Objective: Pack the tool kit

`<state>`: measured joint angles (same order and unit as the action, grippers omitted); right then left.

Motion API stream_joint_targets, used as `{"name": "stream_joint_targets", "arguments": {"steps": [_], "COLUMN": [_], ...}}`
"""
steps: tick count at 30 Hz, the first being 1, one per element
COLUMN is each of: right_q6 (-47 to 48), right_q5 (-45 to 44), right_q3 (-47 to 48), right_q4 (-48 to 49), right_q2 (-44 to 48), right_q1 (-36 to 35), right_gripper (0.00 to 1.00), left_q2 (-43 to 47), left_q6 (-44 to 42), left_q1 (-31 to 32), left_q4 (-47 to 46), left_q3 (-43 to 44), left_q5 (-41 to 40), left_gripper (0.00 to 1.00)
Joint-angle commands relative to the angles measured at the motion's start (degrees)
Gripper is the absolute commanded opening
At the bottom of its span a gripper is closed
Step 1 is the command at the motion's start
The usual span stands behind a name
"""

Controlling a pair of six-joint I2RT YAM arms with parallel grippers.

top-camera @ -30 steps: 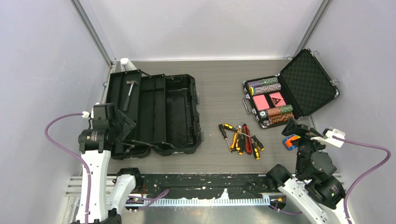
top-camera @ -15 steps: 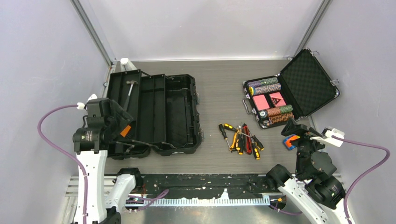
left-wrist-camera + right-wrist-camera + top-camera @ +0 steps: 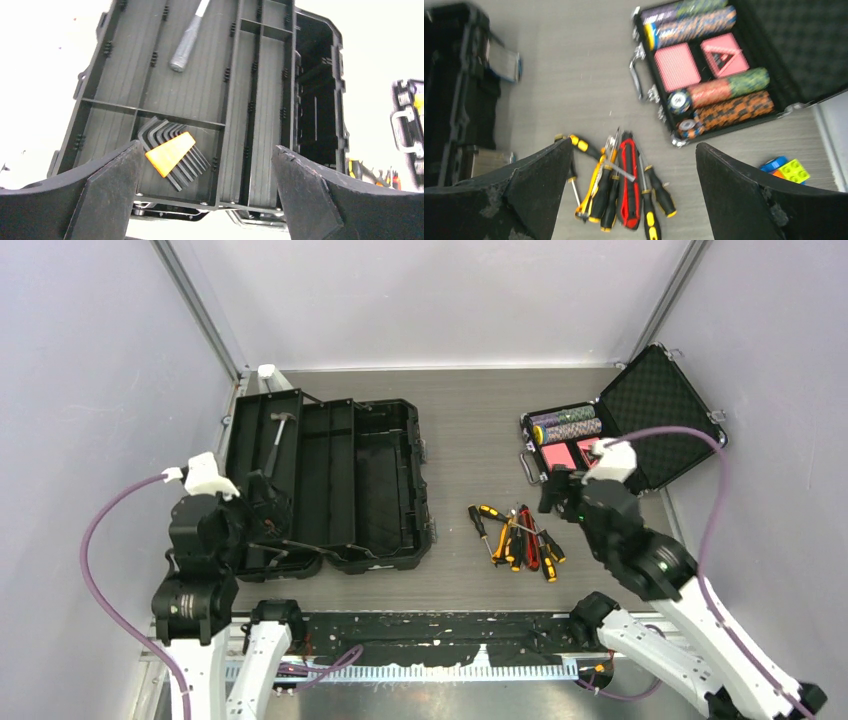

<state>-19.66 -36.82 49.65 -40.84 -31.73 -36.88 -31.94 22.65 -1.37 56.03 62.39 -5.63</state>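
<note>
open toolbox [image 3: 415,440], hex keys [image 3: 170,152] inside, right gripper [image 3: 633,148] (jaws wide) above screwdrivers [image 3: 596,191]

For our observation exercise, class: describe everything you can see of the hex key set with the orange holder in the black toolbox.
The set of dark metal L-shaped hex keys in an orange plastic holder lies flat on the ribbed floor of a small compartment at the near end of the black plastic toolbox's divided tray. The keys are fanned out, with their bent ends pointing up-left in the left wrist view. The flat orange holder sits at a slant across their shafts. Nothing grips it.
</note>
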Motion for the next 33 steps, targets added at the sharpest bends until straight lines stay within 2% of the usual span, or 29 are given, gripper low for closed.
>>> {"name": "stream_joint_targets", "arguments": {"steps": [1, 7, 13, 20, 24, 31, 33], "right_q6": [-1.53, -1.80, -3.47, -6.46, -7.63, -8.51, -8.98], "right_q5": [12.42, 23.03, 27.26, 28.75, 32.84, 38.47, 40.45], "right_q3": [2.52, 2.57, -0.12, -6.05, -11.40, -16.13, -16.68], "right_q4": [-1.66, 0.75, 3.44, 3.99, 5.39, 9.27, 11.37], "right_q2": [-10.35, -27.44, -37.86, -35.59, -31.71, -32.42, -34.71], "right_q1": [0.21, 1.91, 4.26, 10.49, 15.17, 16.48, 16.53], "right_gripper": [0.98, 0.93, 0.84, 0.75, 0.64, 0.59, 0.55], "left_q2": [4.92, 13.72, 19.27, 22.36, 23.21, 25.01, 24.72], "left_q6": [-8.18, -16.26, -12.81, -6.18, -6.95, -7.57, -8.26], "left_q1": [4.11, 14.62, 14.93, 14.79, 14.33, 14.22, 14.12], "left_q4": [-8.15, -12.72, -21.53, -34.08, -31.47, -30.66, -30.13], "left_q3": [-3.93, -9.54, -16.74, -28.37, -28.40, -28.95, -28.81], "left_q5": [5.20, 8.22, 13.43, 15.77, 13.28, 10.52, 10.00], "left_gripper": [0.99, 1.00, 1.00, 0.99, 0.99, 1.00, 0.99]}}
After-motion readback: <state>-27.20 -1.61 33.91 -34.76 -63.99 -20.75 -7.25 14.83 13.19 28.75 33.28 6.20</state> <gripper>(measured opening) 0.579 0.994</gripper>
